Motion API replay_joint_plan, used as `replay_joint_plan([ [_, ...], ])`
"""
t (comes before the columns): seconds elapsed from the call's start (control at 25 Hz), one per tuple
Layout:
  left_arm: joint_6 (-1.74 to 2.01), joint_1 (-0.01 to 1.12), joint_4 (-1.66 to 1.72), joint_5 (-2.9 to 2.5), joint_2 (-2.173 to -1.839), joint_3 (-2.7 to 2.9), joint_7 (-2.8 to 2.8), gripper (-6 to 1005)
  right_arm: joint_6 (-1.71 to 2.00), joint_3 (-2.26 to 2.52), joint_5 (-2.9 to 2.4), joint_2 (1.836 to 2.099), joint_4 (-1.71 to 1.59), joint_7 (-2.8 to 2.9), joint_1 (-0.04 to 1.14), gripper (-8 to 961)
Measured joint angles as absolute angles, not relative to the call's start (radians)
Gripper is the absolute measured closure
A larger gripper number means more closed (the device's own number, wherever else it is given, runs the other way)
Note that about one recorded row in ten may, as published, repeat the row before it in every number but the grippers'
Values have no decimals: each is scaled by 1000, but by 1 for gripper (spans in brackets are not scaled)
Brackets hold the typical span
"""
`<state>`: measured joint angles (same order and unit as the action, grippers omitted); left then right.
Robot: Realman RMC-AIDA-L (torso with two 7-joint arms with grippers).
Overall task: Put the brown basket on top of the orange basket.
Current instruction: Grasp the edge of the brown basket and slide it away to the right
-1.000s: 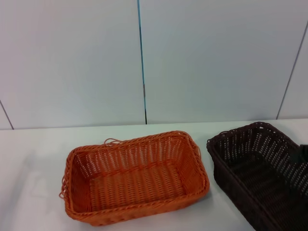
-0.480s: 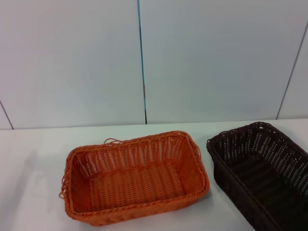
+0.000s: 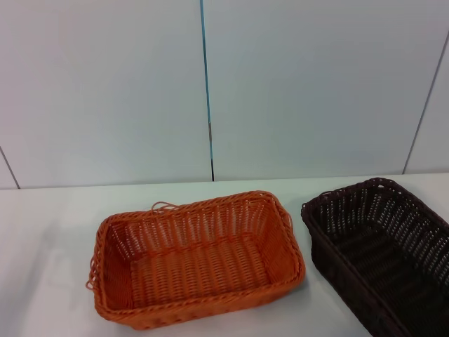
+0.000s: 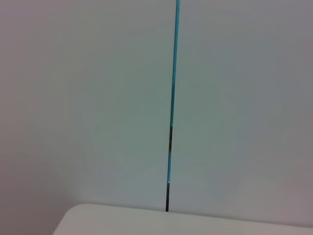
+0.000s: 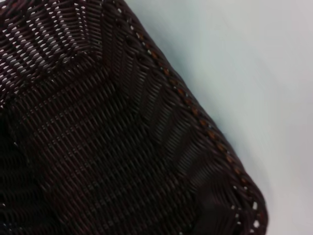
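Note:
The orange basket (image 3: 198,259) sits on the white table at centre-left in the head view, empty, with loose strands at its rim. The brown basket (image 3: 382,247) lies to its right, running off the lower right edge, a narrow gap apart from the orange one. The right wrist view looks straight down into the brown basket (image 5: 107,147) from close by, showing its woven floor and braided rim. Neither gripper shows in any view. The left wrist view shows only the wall and a table corner.
A white table (image 3: 42,239) carries both baskets, with bare surface to the left of the orange basket. A pale panelled wall (image 3: 295,84) with a blue-black seam (image 3: 208,91) rises right behind the table.
A dark part that showed at the right edge over the brown basket one second ago has left the head view. The baskets have not moved.

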<state>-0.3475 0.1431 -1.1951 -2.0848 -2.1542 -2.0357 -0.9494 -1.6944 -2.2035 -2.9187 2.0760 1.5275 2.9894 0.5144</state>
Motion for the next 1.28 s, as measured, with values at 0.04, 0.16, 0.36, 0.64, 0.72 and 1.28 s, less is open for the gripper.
replay_joint_plan([
  [0.04,-353,142,-1195,-2085,-2154,-2037,-951,76,-1676,-2202,-2907,2080,1512,2992,515,29],
  [0.16,-363,141,-1195,-2085,-2153,-2042,-953,76,-1649,-2201,-2877,2083,1494,2994,509,29],
  [0.36,-399,144,-1195,-2085,-2152,-2067,-968,76,-1566,-2200,-2834,2084,1433,2997,471,28],
  [0.64,-419,148,-1195,-2085,-2152,-2078,-977,76,-1509,-2194,-2804,2085,1368,2997,439,27],
  [0.72,-423,150,-1192,-2085,-2151,-2078,-978,76,-1494,-2187,-2804,2085,1359,2998,430,27],
  [1.28,-465,153,-1189,-2088,-2152,-2114,-981,76,-1370,-2095,-2746,2087,1315,2999,407,32],
])
